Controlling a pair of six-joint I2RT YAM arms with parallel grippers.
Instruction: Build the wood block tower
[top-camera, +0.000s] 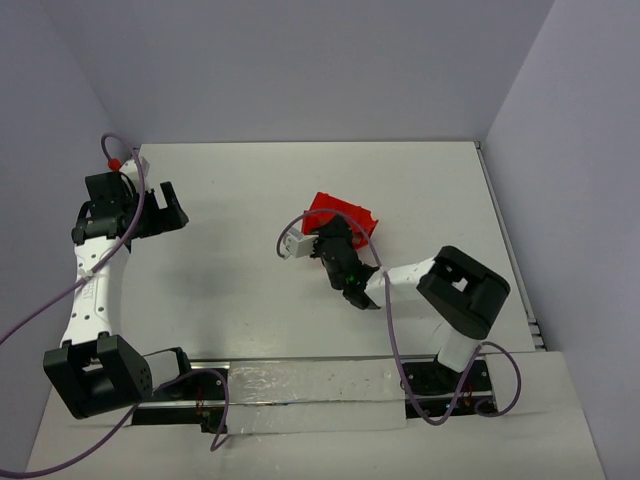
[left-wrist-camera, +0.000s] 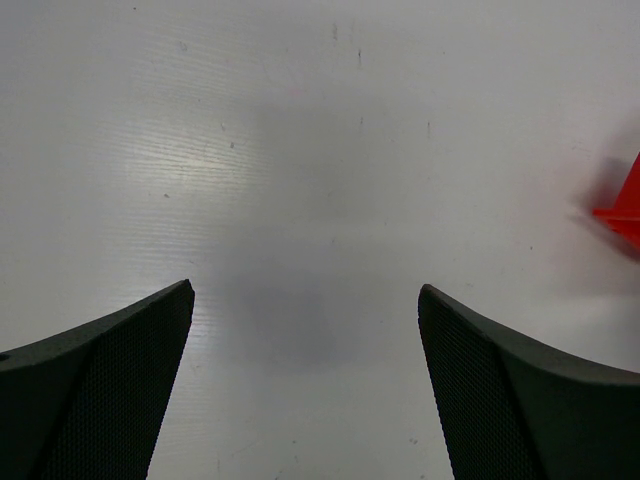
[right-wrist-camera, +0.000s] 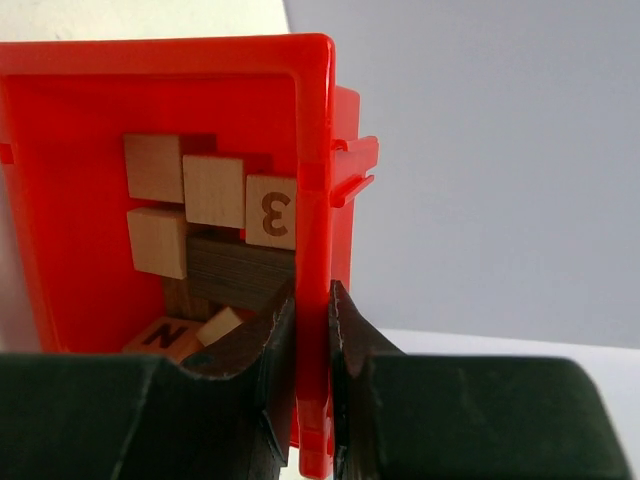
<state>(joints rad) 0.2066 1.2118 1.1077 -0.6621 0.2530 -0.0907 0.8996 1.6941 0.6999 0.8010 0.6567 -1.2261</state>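
Overhead, the left gripper (top-camera: 165, 208) is seen spread wide with nothing held, poised above the white table (top-camera: 250, 180). The right gripper (top-camera: 335, 232) is found well off to its right, closed against the near side of a red bin (top-camera: 345, 212). The inside of the bin is hidden from this view, so no blocks can be made out here.

From the left wrist, the two dark fingers (left-wrist-camera: 120, 370) are shown far apart, with only bare table surface between and ahead of them. A red corner of the bin is caught at the right edge, well beyond the right finger.

From the right wrist, the gripper is shown clamped on the bin's right-hand wall, one finger inside the bin and the other outside, both pressed to the plastic. The wood blocks (right-wrist-camera: 215, 190) are piled inside the bin, just left of and above the inner fingertip. Pale square faces are seen there, one marked with a 3. A darker slab is lodged beneath them, and a block marked N lies lowest, beside the inner finger.
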